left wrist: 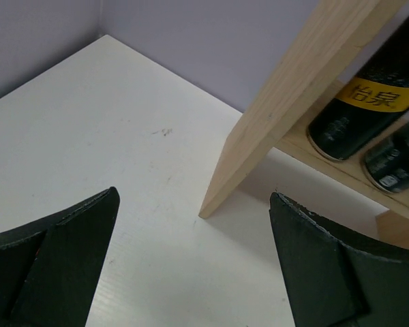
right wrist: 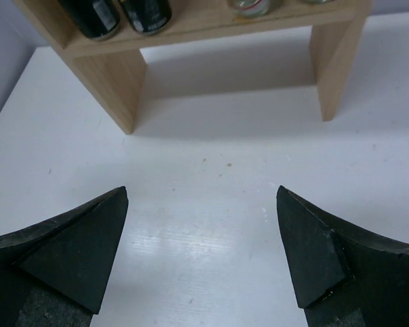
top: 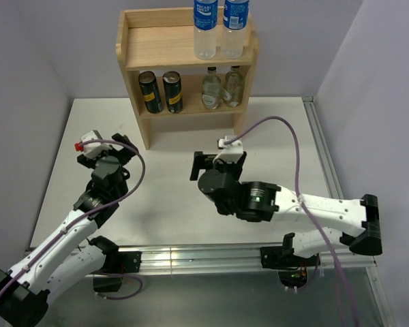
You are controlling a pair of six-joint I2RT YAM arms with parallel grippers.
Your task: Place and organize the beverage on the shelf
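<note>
Just ahead of left claw [left wrist: 193, 201] and right claw [right wrist: 202, 196] stands the shelf [top: 157, 45].

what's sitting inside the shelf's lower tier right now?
On the shelf lower tier: two dark cans at left, two glass bottles at right, all upright. The tier shows right to its back edge, and nothing else can be seen on it.

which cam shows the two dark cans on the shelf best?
Top external: left can and right can show whole, side by side on the shelf, lower tier. Left wrist catches only their lower parts and a yellow label; right wrist just their bases at the frame's top.
</note>
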